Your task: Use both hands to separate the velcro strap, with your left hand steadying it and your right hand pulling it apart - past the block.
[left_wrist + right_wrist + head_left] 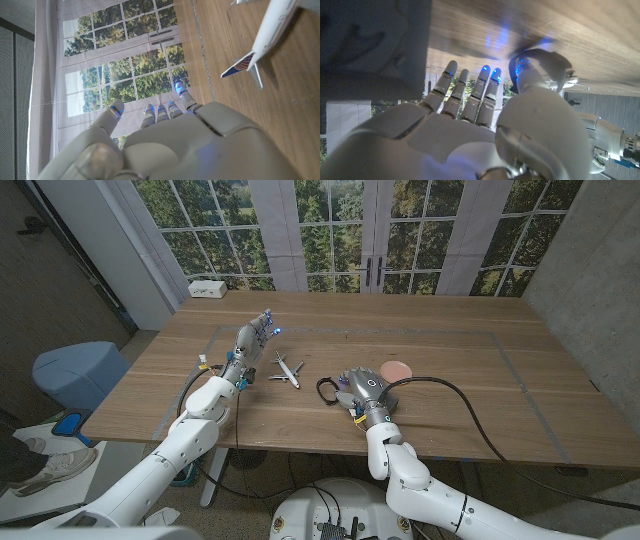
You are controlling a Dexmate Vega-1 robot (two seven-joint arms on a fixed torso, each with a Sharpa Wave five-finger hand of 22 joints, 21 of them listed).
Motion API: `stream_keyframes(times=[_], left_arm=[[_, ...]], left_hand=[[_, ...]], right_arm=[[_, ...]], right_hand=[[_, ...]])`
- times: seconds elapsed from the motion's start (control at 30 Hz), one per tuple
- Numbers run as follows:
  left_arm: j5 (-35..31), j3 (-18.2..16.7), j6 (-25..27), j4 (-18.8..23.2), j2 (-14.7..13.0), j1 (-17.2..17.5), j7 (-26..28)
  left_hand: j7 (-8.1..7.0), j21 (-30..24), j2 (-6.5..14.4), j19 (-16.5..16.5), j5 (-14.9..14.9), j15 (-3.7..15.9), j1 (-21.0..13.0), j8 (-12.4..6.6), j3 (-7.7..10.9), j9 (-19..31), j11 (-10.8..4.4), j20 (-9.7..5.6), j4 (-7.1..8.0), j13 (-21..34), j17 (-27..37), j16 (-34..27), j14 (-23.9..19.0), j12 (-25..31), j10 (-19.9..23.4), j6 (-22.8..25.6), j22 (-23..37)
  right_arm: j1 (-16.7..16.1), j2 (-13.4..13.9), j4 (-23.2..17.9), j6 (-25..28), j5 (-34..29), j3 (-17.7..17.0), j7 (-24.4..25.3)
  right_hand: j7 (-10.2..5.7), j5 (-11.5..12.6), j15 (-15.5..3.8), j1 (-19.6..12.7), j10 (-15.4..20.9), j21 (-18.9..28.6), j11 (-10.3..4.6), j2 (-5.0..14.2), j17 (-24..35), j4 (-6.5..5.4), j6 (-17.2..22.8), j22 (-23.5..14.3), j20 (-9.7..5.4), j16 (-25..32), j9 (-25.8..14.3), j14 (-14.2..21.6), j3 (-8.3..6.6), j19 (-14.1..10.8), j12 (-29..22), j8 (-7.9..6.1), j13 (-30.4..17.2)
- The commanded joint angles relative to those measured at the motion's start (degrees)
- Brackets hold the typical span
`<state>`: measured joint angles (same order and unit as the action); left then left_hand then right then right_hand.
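Velcro strap, thin black loop, on wooden table touching right hand, grip unclear. Left hand raised, fingers spread, empty, beyond white toy plane. Risk: unsteadied strap drags along on pull.

Head cam high over table, wrist cams close behind hands, sharing tabletop.

one toy plane, one pink disc (flat), one black strap, two hands
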<state>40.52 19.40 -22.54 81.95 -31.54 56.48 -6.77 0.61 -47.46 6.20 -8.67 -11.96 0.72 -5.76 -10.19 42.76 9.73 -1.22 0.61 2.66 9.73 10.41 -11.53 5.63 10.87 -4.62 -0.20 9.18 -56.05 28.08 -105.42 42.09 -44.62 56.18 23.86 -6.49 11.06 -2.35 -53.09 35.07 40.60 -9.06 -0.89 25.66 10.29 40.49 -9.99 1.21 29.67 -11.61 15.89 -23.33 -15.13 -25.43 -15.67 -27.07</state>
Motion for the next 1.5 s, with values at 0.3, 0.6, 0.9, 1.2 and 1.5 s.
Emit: stream_keyframes(times=[0.3,0.6,0.9,1.2,1.5], left_arm=[[0.2,-0.2,-0.1,-0.3,0.0,0.0,-0.1],[0.4,-0.5,-0.3,-0.3,0.0,0.2,-0.1],[0.4,-0.7,-0.7,0.1,-0.1,0.7,0.0],[0.3,-1.0,-0.9,1.0,-0.4,1.5,0.6],[0.0,-0.9,-0.7,1.8,-0.6,2.0,1.1]], left_hand=[[0.37,0.4,4.1,0.1,-0.3,-0.04,-0.7,-0.13,0.18,0.1,0.16,-0.06,-0.38,0.3,0.1,0.1,-0.2,0.0,-0.3,0.2,0.3],[0.3,0.8,4.1,0.2,-0.3,-0.07,-0.9,-0.16,0.17,0.1,0.17,-0.01,-0.58,0.3,0.0,0.1,-0.2,0.0,-0.3,0.3,0.4],[0.27,1.0,4.1,0.3,-0.3,-0.08,-1.0,-0.13,0.12,0.1,0.09,0.0,-0.73,0.3,0.0,0.2,-0.2,0.0,-0.2,0.3,0.4],[0.31,1.2,4.2,0.4,-0.3,-0.07,-1.0,-0.14,0.06,0.1,0.16,0.02,-0.78,0.3,0.0,0.2,-0.2,0.0,-0.3,0.3,0.4],[0.28,1.5,4.2,0.5,-0.3,-0.08,-1.0,-0.13,-0.02,0.1,0.13,0.03,-0.83,0.3,0.0,0.2,-0.2,0.0,-0.2,0.3,0.4]], right_arm=[[2.3,-0.8,3.1,0.7,0.3,1.8,-0.8],[3.5,-0.4,2.7,2.6,-0.7,3.1,-3.7],[4.7,0.1,2.7,4.8,-3.0,4.7,-6.1],[5.3,1.0,3.1,3.8,-3.4,4.7,-7.0],[4.0,1.0,3.3,1.7,-1.3,2.7,-4.2]], right_hand=[[-0.7,0.0,-8.39,-0.6,0.6,-0.8,0.0,0.44,3.0,-1.58,2.9,-0.3,0.16,2.4,-0.2,1.5,1.55,0.3,-2.7,-0.61,-3.1],[-1.31,0.1,-9.63,-3.3,1.3,-1.2,-1.07,1.17,5.8,-0.56,6.0,-0.3,-0.01,4.8,-0.1,3.4,1.85,0.2,-4.8,-1.29,-5.5],[-3.46,-0.1,-10.3,-6.1,8.2,-1.5,-2.51,2.6,11.8,-0.85,15.4,-0.4,-1.0,10.2,0.3,9.2,2.48,-0.2,-10.3,-3.62,-9.1],[-4.54,-0.1,-10.9,-10.5,19.8,-0.8,-2.67,4.25,18.0,-0.6,24.1,-0.7,-2.69,13.6,0.8,18.2,1.11,-1.7,-16.0,-5.42,-12.1],[-2.39,0.7,-10.91,-11.8,21.7,-0.4,-2.59,4.59,19.6,-0.91,23.8,-0.8,-2.75,12.7,0.3,21.2,0.56,-1.7,-17.8,-5.08,-13.9]])
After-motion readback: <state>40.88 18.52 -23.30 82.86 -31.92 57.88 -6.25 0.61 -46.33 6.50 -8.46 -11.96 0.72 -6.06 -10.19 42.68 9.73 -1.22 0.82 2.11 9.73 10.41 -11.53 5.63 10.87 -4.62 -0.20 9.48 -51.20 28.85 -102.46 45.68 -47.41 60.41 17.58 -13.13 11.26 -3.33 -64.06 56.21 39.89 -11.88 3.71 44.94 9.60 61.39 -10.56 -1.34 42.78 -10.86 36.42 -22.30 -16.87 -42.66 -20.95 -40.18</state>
